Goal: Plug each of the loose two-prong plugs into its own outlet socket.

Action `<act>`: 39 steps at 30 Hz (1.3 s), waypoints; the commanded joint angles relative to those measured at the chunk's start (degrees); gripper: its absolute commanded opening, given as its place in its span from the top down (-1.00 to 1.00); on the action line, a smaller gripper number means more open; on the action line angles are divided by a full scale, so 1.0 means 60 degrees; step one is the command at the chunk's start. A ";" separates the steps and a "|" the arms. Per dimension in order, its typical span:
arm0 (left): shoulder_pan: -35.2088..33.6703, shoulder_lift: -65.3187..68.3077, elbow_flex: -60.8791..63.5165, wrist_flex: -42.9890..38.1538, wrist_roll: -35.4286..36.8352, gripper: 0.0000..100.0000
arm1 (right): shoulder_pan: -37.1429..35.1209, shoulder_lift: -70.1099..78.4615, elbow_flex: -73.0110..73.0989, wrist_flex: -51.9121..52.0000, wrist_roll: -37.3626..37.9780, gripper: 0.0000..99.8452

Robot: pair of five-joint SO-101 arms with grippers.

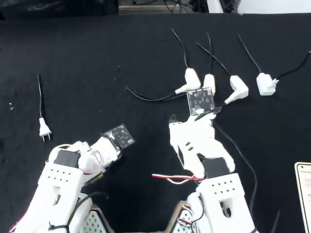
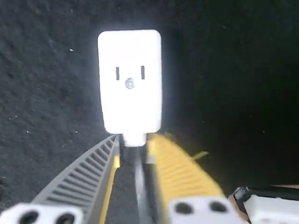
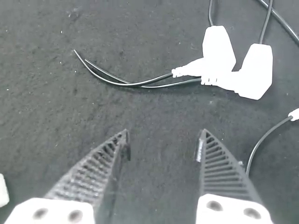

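A loose white two-prong plug (image 1: 44, 128) lies at the left of the black table, its black cord running toward the far edge. My left gripper (image 2: 134, 140) is shut on the lower tab of a white outlet socket (image 2: 130, 81), whose two slots face the camera. From above, that left gripper (image 1: 116, 138) sits a little right of the loose plug. My right gripper (image 3: 161, 144) stands open over bare cloth. Just beyond it lie two white sockets (image 3: 219, 46) (image 3: 254, 70) with plugs in them. From above, the right gripper (image 1: 197, 116) is just below those sockets (image 1: 192, 77).
Two more white sockets (image 1: 238, 88) (image 1: 266, 83) with cords lie at the back right. Thin black cords (image 3: 126, 81) curve across the cloth ahead of the right gripper. A phone or tablet with a lit screen sits at the right edge.
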State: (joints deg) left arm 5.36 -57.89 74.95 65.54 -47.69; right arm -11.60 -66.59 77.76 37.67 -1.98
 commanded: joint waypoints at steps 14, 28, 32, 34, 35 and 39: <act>-0.2410 -0.0117 -0.1751 -0.0293 -0.0088 0.52 | -0.0440 -0.0242 0.0081 -0.0308 0.0044 0.56; -0.1780 -0.0044 0.0183 -0.3516 0.3458 0.52 | -0.0440 -0.0242 0.0081 -0.0308 0.0044 0.56; -0.1121 -0.0132 0.0813 -0.3634 0.3663 0.52 | -0.0410 -0.0271 0.0081 -0.0308 0.0044 0.56; -0.0623 -0.0147 0.0608 -0.3370 0.3971 0.52 | -0.0410 -0.0286 0.0081 -0.0308 0.0044 0.56; -0.0374 -0.0147 0.0403 -0.3165 0.4132 0.52 | -0.0396 -0.0286 0.0081 -0.0308 0.0044 0.56; 0.0623 -0.0147 -0.0579 -0.2344 0.4469 0.52 | -0.0366 -0.0286 0.0081 -0.0308 0.0044 0.56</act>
State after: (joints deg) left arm 4.75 -57.89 77.41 48.84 -22.55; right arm -13.10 -67.12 78.90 37.67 -1.89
